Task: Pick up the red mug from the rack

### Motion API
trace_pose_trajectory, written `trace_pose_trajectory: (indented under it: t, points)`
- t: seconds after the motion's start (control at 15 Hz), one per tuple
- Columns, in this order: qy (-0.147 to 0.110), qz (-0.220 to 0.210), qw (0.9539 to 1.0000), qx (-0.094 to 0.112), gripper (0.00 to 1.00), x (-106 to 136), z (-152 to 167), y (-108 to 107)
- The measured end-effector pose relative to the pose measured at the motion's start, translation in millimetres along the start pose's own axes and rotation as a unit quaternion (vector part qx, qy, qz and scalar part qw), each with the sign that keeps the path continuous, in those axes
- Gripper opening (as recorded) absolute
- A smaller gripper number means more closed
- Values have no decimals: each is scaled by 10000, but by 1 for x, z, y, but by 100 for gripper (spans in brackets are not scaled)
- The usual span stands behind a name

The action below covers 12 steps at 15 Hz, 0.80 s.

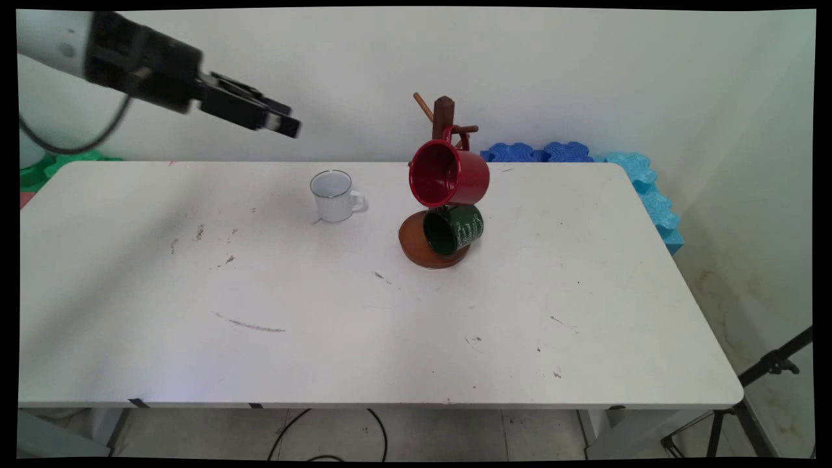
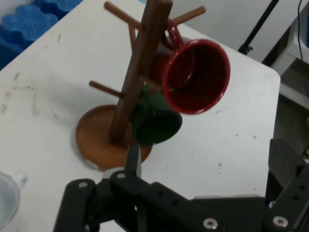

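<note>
Table (image 1: 455,351): white and scuffed with dark marks; its near edge is seen closest in the main view, and a black cable (image 1: 380,432) is seen on the floor beneath it.
Gripper (image 1: 289,125): held high over the table's far left part, pointed to the right and slightly down; nothing is held or touched by it.
Gripper state: it is spread wide open, as seen in the hand view.
White mug (image 1: 333,195): stood upright on the table, handle turned to the right; of all the things it is nearest the gripper, below it and to its right, but well apart from it.
Mug tree (image 1: 444,110): a dark wooden post with pegs on a round brown base, stood right of the white mug, near the table's far edge.
Red mug (image 1: 448,174): hung by its handle on an upper peg, mouth turned to the left and toward the camera.
Green mug (image 1: 453,229): hung just below the red mug, over the base.
Hand view: the mug tree and both hung mugs are seen ahead; the white mug's rim is caught at the lower left corner.
Blue foam blocks (image 1: 539,152): laid along the wall behind the table's far right corner.
Tripod (image 1: 767,370): stood on the floor at the right.
</note>
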Motion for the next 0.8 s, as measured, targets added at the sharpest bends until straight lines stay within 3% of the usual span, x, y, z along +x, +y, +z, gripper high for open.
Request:
trace_pose_trajectory:
  t: [0.47, 0.8]
  points:
    - [-13, 75, 10000, 62, 100, 1, 66, 57]
    - [-110, 7, 9997, 196, 100, -1, 103, 86]
